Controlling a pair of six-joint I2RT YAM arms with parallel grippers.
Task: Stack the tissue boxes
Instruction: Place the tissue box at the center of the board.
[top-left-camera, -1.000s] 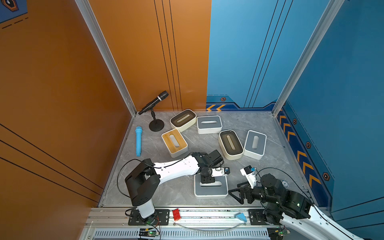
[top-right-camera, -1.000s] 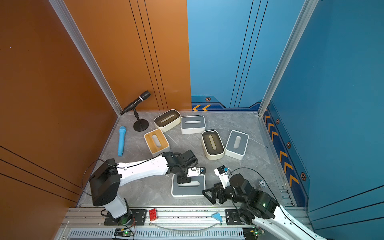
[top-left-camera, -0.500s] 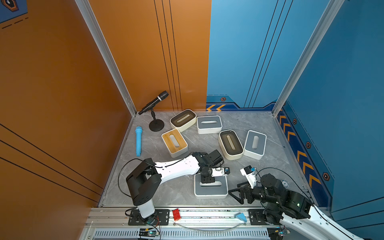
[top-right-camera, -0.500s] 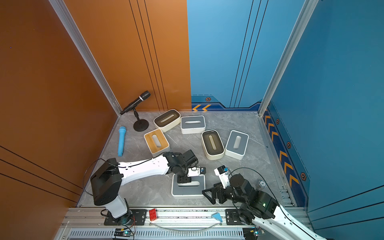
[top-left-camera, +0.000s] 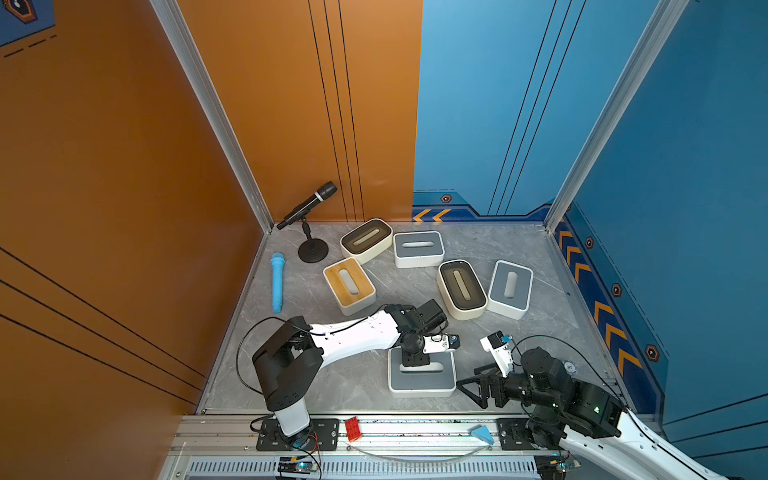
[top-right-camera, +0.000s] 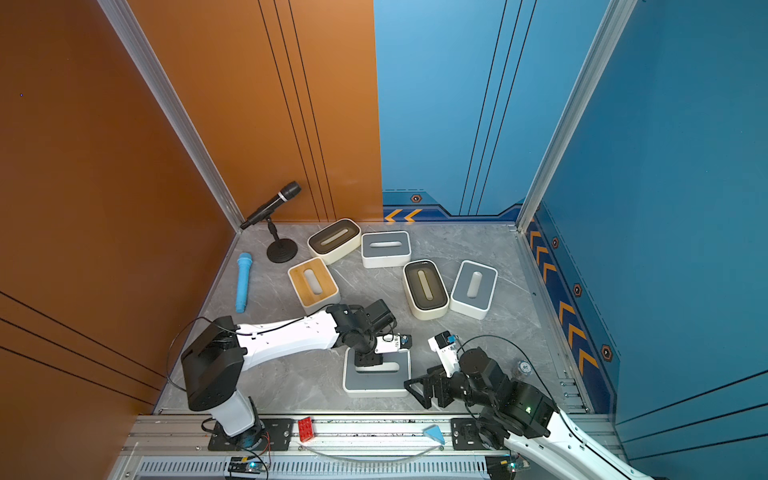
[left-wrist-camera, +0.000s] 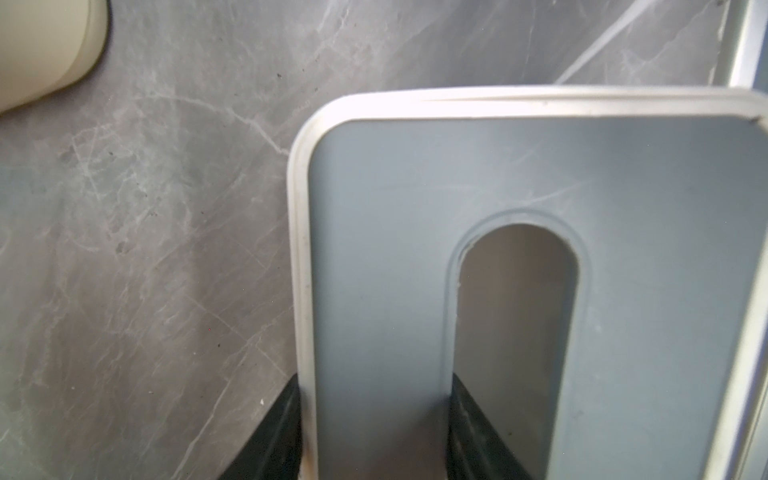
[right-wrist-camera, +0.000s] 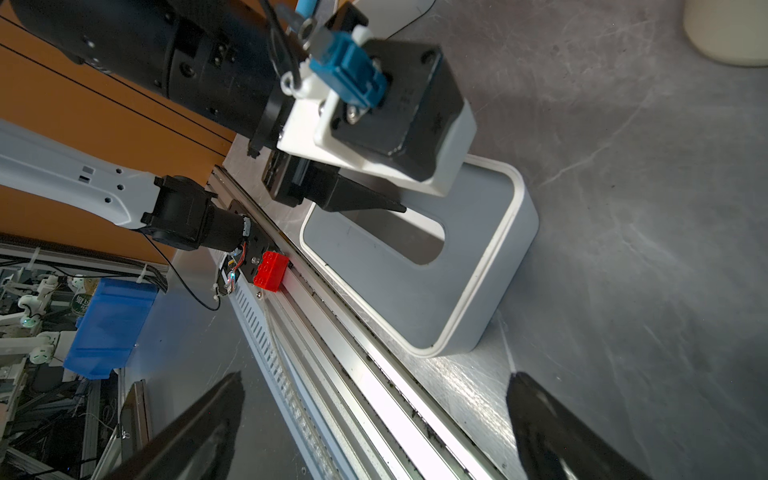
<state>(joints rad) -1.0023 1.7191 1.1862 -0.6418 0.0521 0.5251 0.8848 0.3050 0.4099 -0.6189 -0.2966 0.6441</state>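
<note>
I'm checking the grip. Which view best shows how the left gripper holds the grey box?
The left wrist view: the left gripper is shut on the grey box, one finger outside its wall, one inside the slot. The right wrist view shows that sideways; in both top views the wrist hides the fingertips.

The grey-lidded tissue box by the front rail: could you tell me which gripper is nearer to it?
Left. The left gripper clamps the tissue box, one finger in its slot. The right gripper stands open beside the box's end, not touching.
</note>
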